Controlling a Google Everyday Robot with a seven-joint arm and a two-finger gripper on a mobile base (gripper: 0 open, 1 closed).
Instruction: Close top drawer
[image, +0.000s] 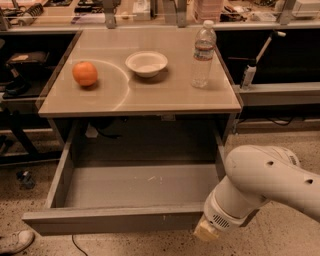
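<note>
One surface carries three things, one of each: one orange on the surface's left part, one white bowl near its middle and toward the back, and one clear water bottle standing upright on its right part with its cap on; the three stand apart from one another. The bottle wears a pale label band around its upper body; no writing on it can be read, and no brand shows anywhere else.

One drawer is open: the top drawer sits directly below the surface, pulled far out toward the camera, so that its whole grey bottom shows, bare but for a few pale scuffs and, at its back left, a small white thing and a dark cable; its flat front panel has no handle and runs the full width under the surface's front edge.

One white arm comes in from the right, below and in front of the surface's front right corner; its thick rounded link slopes down and leftward to a vented wrist; the hand shows only as a tan tip, low at the right end of the drawer's front panel; I cannot tell how far the hand is open, whether it has hold of anything, or whether it touches the panel.
</note>
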